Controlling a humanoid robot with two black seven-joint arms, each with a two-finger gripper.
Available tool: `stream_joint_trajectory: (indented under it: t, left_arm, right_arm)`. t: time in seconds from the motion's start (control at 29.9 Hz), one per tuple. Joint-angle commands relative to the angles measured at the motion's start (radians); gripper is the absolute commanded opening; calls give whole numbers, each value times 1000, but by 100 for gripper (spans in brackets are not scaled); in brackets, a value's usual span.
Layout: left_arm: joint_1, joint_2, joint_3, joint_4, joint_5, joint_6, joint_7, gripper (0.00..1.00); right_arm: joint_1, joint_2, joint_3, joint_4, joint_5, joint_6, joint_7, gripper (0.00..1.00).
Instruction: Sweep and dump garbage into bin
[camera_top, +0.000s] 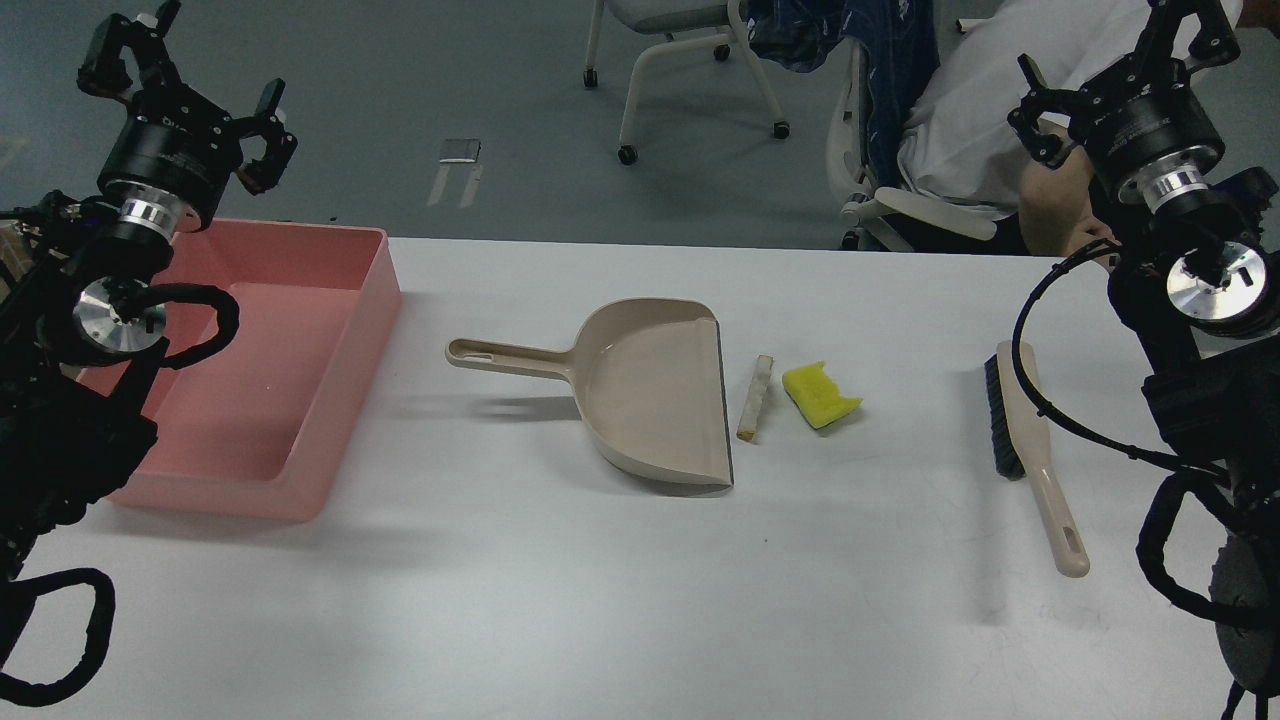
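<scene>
From the head view, the garbage lies mid-counter: an off-white stick (756, 398) with browned ends, its long axis running near edge to far, just beside the dustpan (650, 390) lip, and a ragged yellow sponge chunk (820, 395) beyond it. The brush (1030, 450) lies nearer the right gripper (1120, 60); the left gripper (190, 90) is raised over the pink bin (340, 330) at the counter's left edge. Both sets of fingers are spread apart, holding nothing.

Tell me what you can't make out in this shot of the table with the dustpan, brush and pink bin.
- Pink bin: in the head view its left side is hidden behind the left arm.
- Person behind the table: head cut off by the top edge.
- Brush bristles: seen side-on, underside hidden.
</scene>
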Motion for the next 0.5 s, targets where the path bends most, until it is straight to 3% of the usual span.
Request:
stream_joint_trajectory:
  t: [0.0,0.47]
  left_arm:
    - [-4,0,25,-1,3,10,-7,98]
    - [-10,-2,40,-14,2,33,-10,98]
  right_arm:
    - [0,2,0,19,2,0,0,100]
    - [-18,0,-2,90,3,0,-2,100]
